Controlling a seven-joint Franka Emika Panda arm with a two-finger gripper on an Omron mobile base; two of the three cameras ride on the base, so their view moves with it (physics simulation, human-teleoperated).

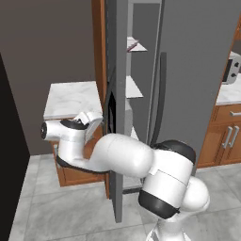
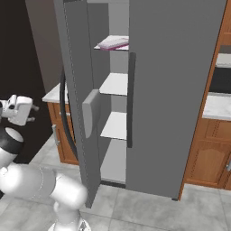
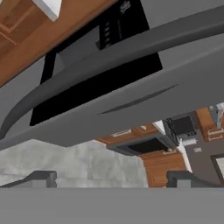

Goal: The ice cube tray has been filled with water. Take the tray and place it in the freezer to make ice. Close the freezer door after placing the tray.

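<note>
The ice cube tray (image 2: pixel 113 43), a flat pale pinkish slab, lies on the top white shelf inside the freezer (image 2: pixel 115 90); the left base view shows the tray (image 1: pixel 134 45) there too. The freezer door (image 2: pixel 76 81) stands open, seen edge-on in the left base view (image 1: pixel 116 141). My gripper (image 1: pixel 96 121) is open and empty, on the outer side of the door at dispenser height. In the hand view my gripper (image 3: pixel 111 179) faces the black dispenser panel (image 3: pixel 96 83), and the long dark handle (image 3: pixel 131 52) crosses the frame. The hand (image 2: pixel 25 113) sits left of the door.
The refrigerator's plain right door (image 2: pixel 176 90) is shut. A marble-topped wooden cabinet (image 1: pixel 70 99) stands left of the refrigerator, behind my hand. Wooden cabinets (image 2: pixel 207 158) with a counter flank the right side. The grey tile floor (image 1: pixel 56 207) lies below.
</note>
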